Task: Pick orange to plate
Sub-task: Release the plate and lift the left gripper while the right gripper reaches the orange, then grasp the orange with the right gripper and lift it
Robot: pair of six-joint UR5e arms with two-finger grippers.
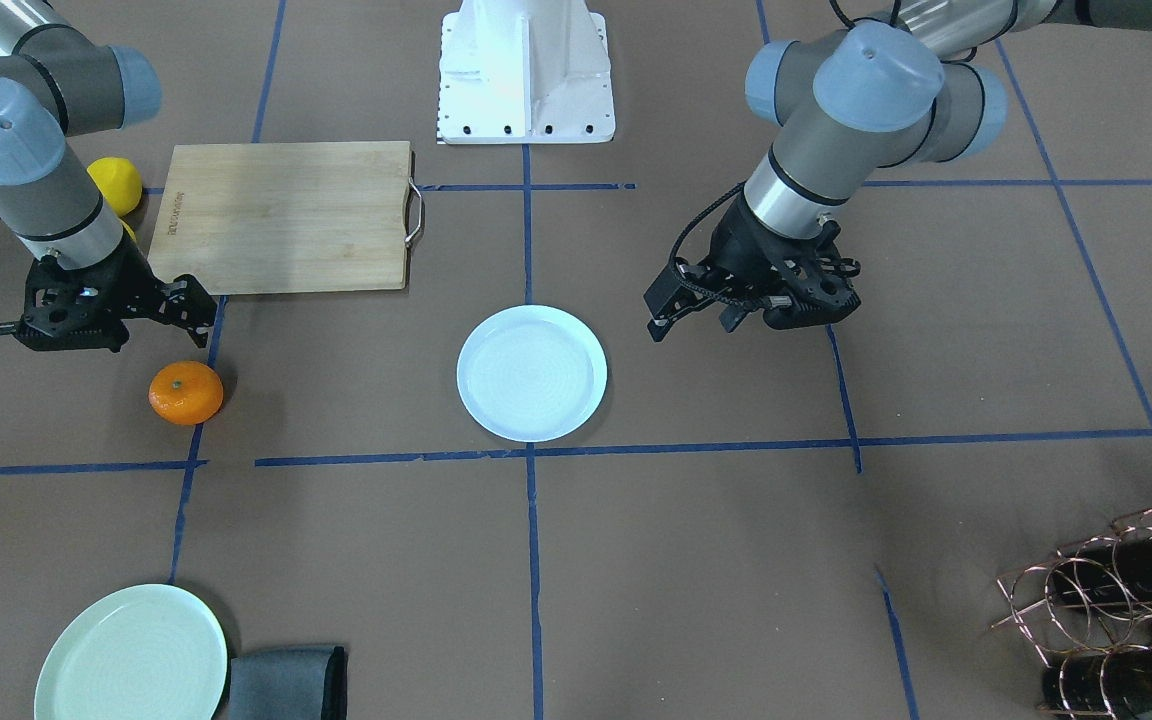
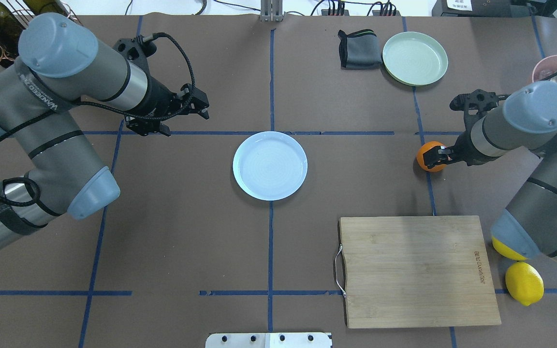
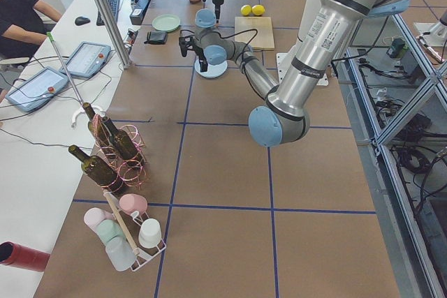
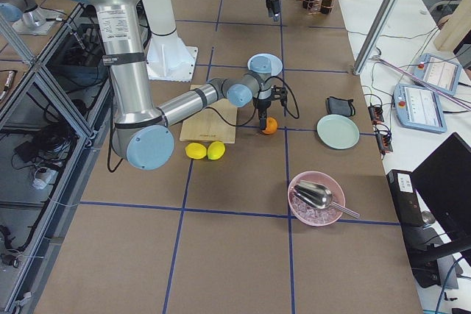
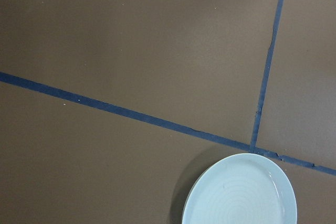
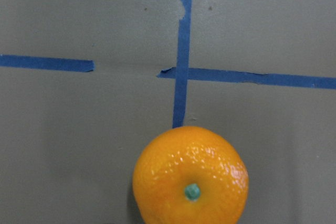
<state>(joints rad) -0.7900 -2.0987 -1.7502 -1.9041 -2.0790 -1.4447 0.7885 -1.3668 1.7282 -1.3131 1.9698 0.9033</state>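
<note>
The orange (image 1: 186, 392) rests on the brown table on a blue tape line, to the robot's right of the plate. My right gripper (image 1: 198, 315) hangs just above and behind it, apparently open and not touching it. From overhead its fingers (image 2: 442, 153) overlap the orange (image 2: 428, 157). The right wrist view shows the orange (image 6: 190, 179) low in the middle, stem dimple up. The pale bluish-white plate (image 1: 532, 373) lies empty at the table's centre (image 2: 270, 165). On its other side my left gripper (image 2: 205, 107) hovers open and empty, with the plate's rim (image 5: 210, 192) in its wrist view.
A wooden cutting board (image 2: 416, 270) lies near the robot's right side, with two lemons (image 2: 524, 282) beside it. A mint-green plate (image 2: 414, 58) and a folded grey cloth (image 2: 358, 48) sit at the far edge. A wire bottle rack (image 1: 1116, 600) stands far left, a pink bowl (image 4: 316, 198) far right.
</note>
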